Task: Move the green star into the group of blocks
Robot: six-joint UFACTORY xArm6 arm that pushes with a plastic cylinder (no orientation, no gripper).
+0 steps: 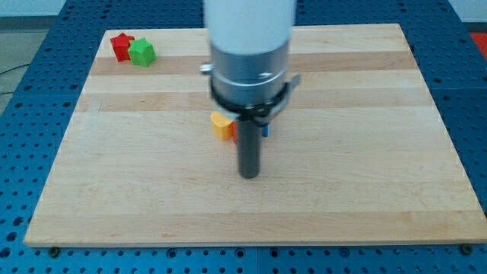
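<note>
A green block (141, 52) sits at the board's top left corner, touching a red star-shaped block (120, 46) on its left. Its shape is hard to make out. Near the board's middle a group of blocks is mostly hidden behind the arm: a yellow block (222, 125), a sliver of red block (235, 135) and a sliver of blue block (265, 131). My tip (249, 175) rests on the board just below this group, far to the right of and below the green block.
The wooden board (365, 183) lies on a blue perforated table (23, 152). The arm's white and grey body (249, 53) hangs over the board's upper middle and hides part of the group.
</note>
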